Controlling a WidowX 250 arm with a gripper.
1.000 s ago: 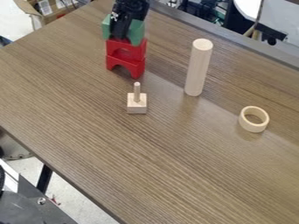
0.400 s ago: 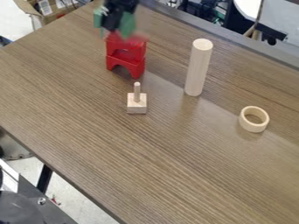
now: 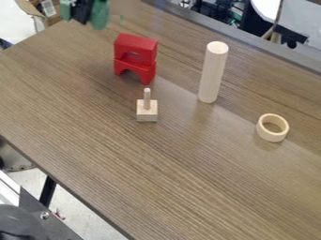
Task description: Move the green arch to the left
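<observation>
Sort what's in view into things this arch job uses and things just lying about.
Part of the job:
- green arch, held up at the table's far left
- gripper, holding it
- table, the work surface

Just lying about:
- two stacked red blocks
- square-based peg
- upright wooden cylinder
- wooden ring

Glossy red arches (image 3: 134, 47); smooth wooden cylinder (image 3: 214, 72)

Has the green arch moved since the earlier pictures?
Yes. The green arch was on top of the stacked red arches; now it is off them, up and to the left of them in the view.
</observation>
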